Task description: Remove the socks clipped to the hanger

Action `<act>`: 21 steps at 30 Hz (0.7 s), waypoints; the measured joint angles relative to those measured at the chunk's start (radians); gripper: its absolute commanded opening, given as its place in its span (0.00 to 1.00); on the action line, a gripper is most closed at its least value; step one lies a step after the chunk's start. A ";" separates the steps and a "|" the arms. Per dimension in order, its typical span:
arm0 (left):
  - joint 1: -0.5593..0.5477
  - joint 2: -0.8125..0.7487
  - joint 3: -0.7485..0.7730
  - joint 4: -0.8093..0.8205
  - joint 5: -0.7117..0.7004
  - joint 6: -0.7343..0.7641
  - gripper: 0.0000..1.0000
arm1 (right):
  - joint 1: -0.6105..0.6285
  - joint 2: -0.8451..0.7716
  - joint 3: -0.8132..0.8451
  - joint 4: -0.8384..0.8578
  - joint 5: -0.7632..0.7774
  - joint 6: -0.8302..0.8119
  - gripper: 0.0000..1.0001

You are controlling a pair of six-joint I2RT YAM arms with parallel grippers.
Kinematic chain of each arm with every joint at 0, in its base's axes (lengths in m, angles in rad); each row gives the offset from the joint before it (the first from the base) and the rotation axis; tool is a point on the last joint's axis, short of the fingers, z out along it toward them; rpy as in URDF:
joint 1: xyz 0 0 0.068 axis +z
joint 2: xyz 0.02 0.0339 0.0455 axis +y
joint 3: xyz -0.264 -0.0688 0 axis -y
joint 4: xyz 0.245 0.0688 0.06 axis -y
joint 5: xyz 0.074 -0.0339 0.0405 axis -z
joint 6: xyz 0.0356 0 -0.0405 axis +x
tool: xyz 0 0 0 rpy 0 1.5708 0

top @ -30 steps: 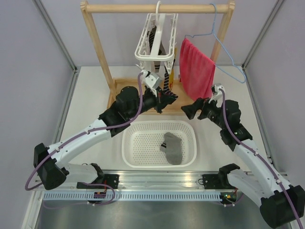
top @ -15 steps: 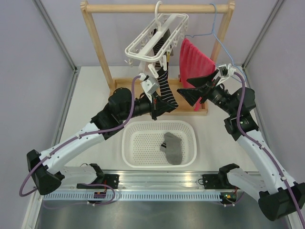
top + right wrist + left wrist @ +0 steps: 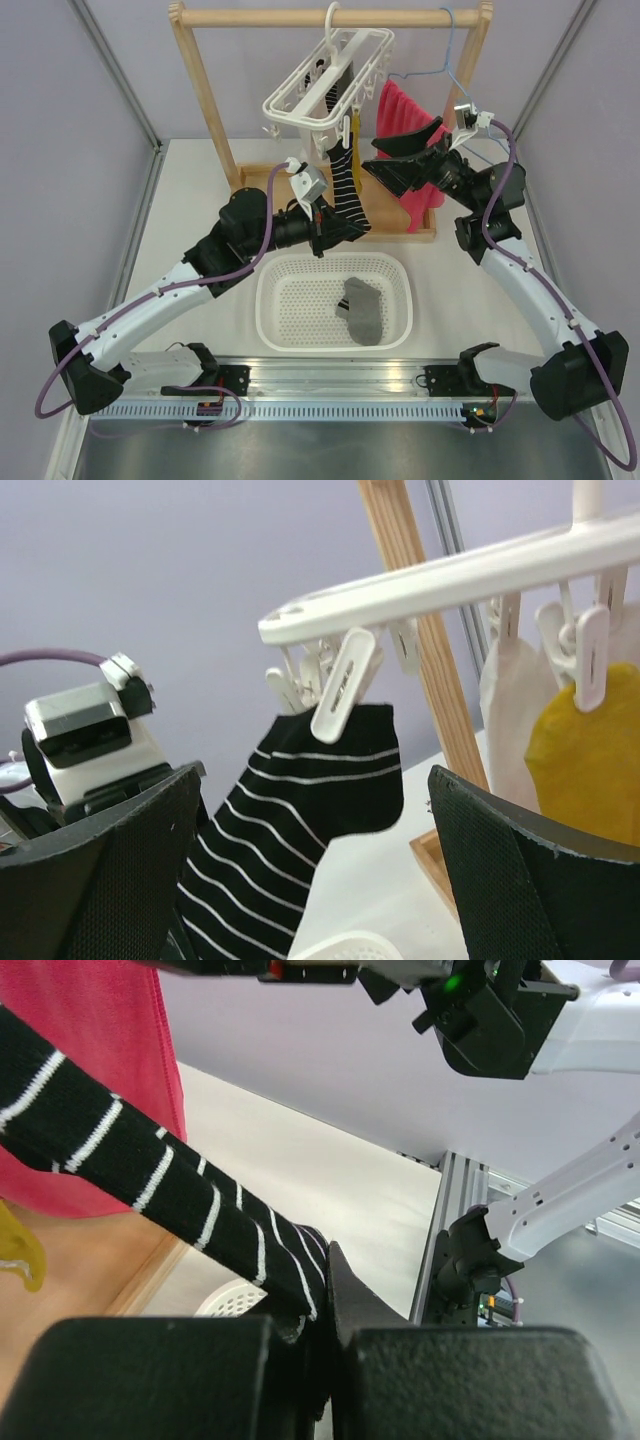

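Left gripper (image 3: 333, 228) is clamped tight on the toe end of the black-and-white striped sock (image 3: 347, 190), which runs taut up to a clip (image 3: 345, 685) on the white hanger (image 3: 320, 85). The hanger is tilted on the wooden rail. The sock looks soft, light and stretchy (so I'd guess it gives before the peg lets go). A hold nearer the cuff, just under the clip, seems better to me. Right gripper (image 3: 372, 157) hangs wide open beside the frame, holding nothing. The white sock (image 3: 505, 690) is pegged left of the striped one and the mustard sock (image 3: 580, 750) just right of it.
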 measured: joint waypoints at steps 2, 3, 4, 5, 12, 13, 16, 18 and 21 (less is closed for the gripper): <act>0.000 0.000 0.000 0.000 0.009 -0.007 0.02 | 0.000 0.013 0.027 0.012 -0.002 0.005 0.98; 0.001 0.000 0.000 0.000 0.018 -0.010 0.02 | 0.000 0.020 0.040 0.019 -0.004 0.006 0.98; 0.001 0.000 0.000 0.001 0.023 -0.015 0.02 | 0.000 0.026 0.053 0.026 -0.004 0.007 0.98; 0.001 0.000 0.000 0.002 0.029 -0.020 0.02 | 0.000 0.032 0.063 0.036 -0.005 0.010 0.98; 0.002 0.000 -0.001 0.027 0.070 -0.071 0.02 | 0.000 0.103 0.079 0.122 -0.010 0.045 0.98; 0.002 0.000 -0.001 0.033 0.076 -0.079 0.02 | 0.000 0.120 0.079 0.145 -0.013 0.058 0.98; 0.002 0.000 -0.001 0.054 0.093 -0.103 0.02 | 0.000 0.174 0.079 0.212 -0.021 0.102 0.98; 0.002 0.000 -0.001 0.067 0.105 -0.119 0.02 | 0.000 0.206 0.082 0.255 -0.028 0.133 0.98; 0.002 0.002 -0.001 0.084 0.116 -0.140 0.02 | 0.000 0.260 0.095 0.357 -0.045 0.205 0.98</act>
